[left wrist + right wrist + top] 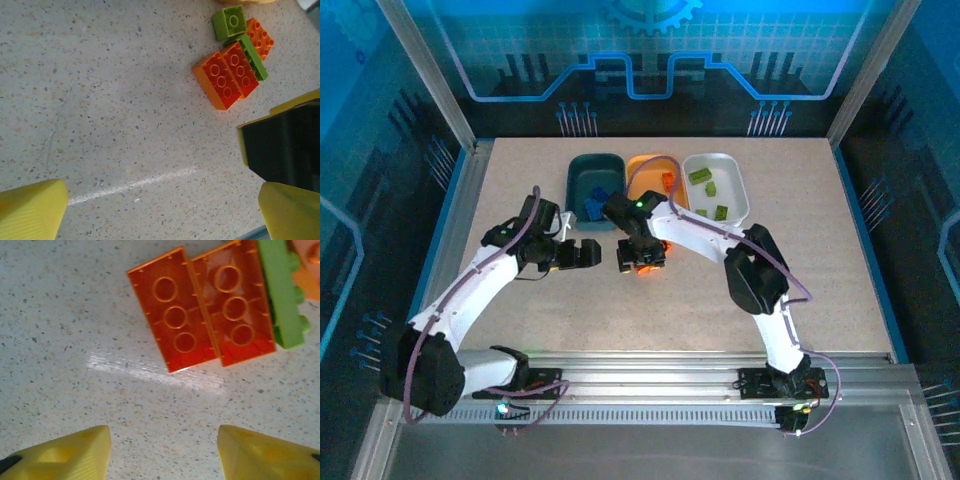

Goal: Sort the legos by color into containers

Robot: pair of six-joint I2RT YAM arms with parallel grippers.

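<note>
A small cluster of legos lies on the table: two orange bricks [175, 315] [235, 305] side by side, hollow side up, a lime green brick [280, 290] against them, and a square green one [230, 22] and a small orange one [260, 35] beyond. My right gripper [162, 455] hangs open just short of the orange pair, with bare table between its yellow fingers. Open wide to the left of the cluster, my left gripper [165, 215] holds nothing. At the back stand the dark teal [582, 172], orange [645, 165] and white [740, 190] containers.
Blue bricks [595, 203] lie in the teal tub, an orange one [667, 181] in the orange tub and green ones [700, 175] in the white tub. Both grippers [590, 252] [642, 262] hover close together just in front of the tubs. Metal frame posts border the table.
</note>
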